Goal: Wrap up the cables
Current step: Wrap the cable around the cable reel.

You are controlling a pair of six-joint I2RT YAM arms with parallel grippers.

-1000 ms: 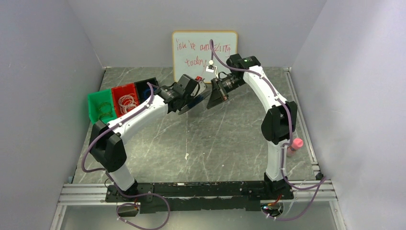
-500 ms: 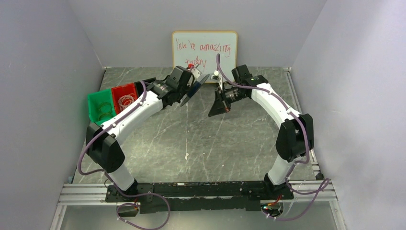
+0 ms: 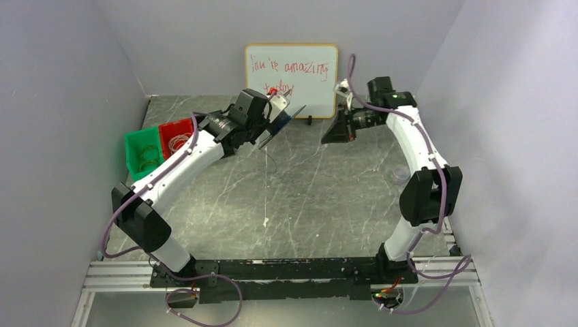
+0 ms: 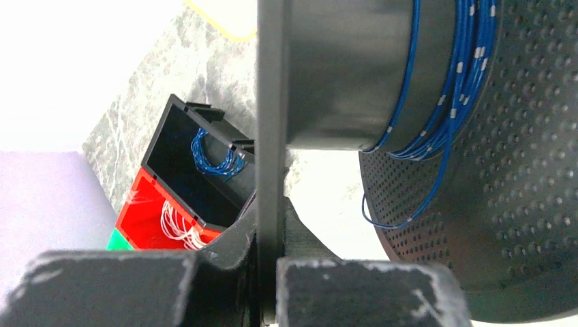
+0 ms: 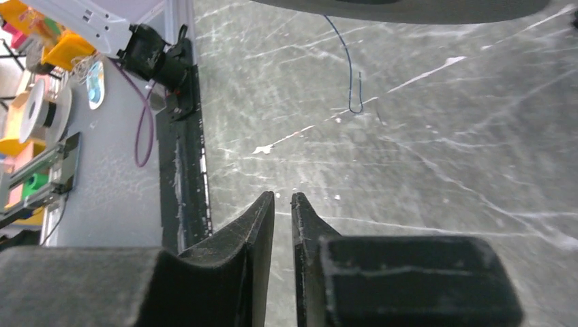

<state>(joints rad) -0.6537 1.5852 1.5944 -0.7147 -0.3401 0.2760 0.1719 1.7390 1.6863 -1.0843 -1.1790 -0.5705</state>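
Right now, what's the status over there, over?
Left gripper shut on spool. Right gripper barely open, empty. Blue cable wound on spool, loose end dangling. No obstruction seen.

Right end effector [image 5: 283,197] over grey marbled tabletop [image 5: 443,170], fingers barely parted, tabletop visible through the slit. Thin blue cable [image 5: 350,75] dangling from dark disc [image 5: 409,8], hooked at its end. Black rail [image 5: 184,170] along near edge.

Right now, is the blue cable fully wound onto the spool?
Not fully: the blue cable has turns round the spool hub, but its loose end hangs below.
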